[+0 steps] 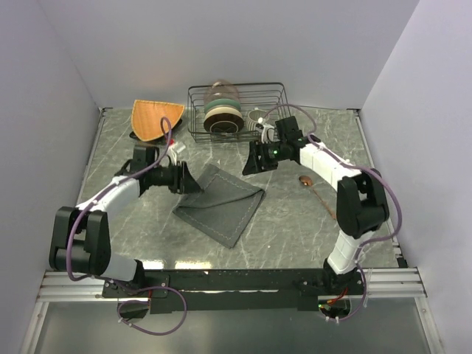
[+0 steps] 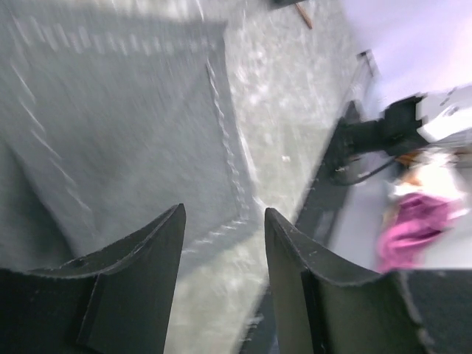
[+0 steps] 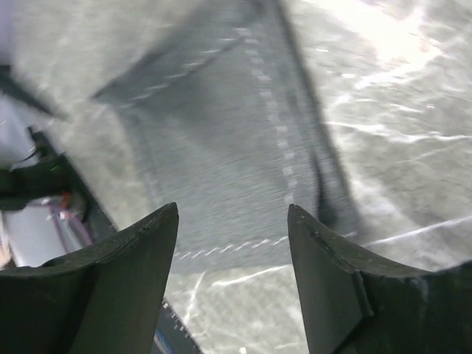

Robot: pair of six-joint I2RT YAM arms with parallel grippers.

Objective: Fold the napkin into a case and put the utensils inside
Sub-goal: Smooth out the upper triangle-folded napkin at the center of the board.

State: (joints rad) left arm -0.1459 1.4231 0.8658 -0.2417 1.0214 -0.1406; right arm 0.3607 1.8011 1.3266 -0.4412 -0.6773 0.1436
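The dark grey napkin (image 1: 220, 203) lies folded flat on the marble table, set diagonally, with stitched edges showing. My left gripper (image 1: 193, 183) is open and empty, just above the napkin's upper left edge; the cloth (image 2: 118, 125) fills the left part of its view. My right gripper (image 1: 251, 164) is open and empty, above the table just beyond the napkin's top right corner; the cloth (image 3: 221, 155) lies ahead of its fingers. A copper spoon (image 1: 304, 180) lies on the table to the right, its thin handle running toward the right arm. A copper tip (image 2: 302, 13) shows in the left wrist view.
A black wire rack (image 1: 276, 99) with stacked bowls and a cup stands at the back centre. An orange fan-shaped mat (image 1: 155, 118) lies at the back left. Grey walls close in the table on three sides.
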